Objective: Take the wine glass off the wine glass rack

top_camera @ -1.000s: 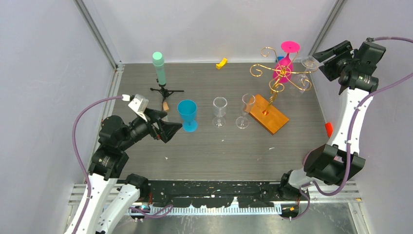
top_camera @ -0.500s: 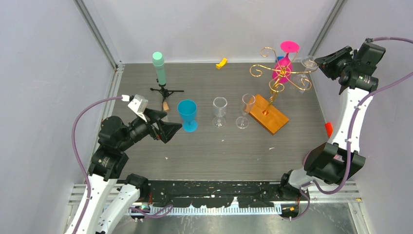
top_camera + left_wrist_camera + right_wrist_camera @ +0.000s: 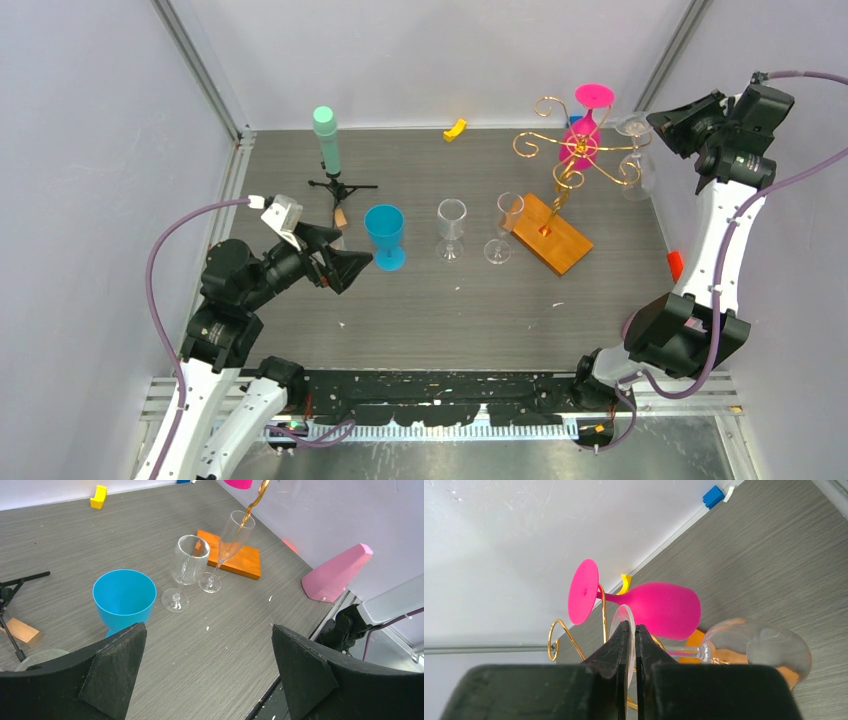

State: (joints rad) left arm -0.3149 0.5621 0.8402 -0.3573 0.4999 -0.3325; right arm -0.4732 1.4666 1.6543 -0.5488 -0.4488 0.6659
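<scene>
Closing is what changed: a second ago the right jaws stood spread about the foot of the glass (image 3: 754, 652), and now they have come together on that thin clear disc, pinching it edge-on. Nothing else has shifted but the glass itself, its bowl swinging to the right. The left jaws gape wide and empty, well to the left of the rack (image 3: 552, 237), above the counter (image 3: 450, 310).

The glass hangs bowl-down from a scroll arm on the rack's right side, not yet free of the wire as far as I can tell. The pink glass (image 3: 664, 607) hangs just beside it, nearer the rack's middle.

I judge the grasp as just made and the lift-off as next. As I read it, that move calls for sliding the foot outward along the scroll arm, away from the rack's post, until the stem clears the wire's open end, and only then drawing away. I'd go slowly. The rack looks light, the grip is on a slick thin edge, and a snagged stem could tip the rack or knock the pink glass.
</scene>
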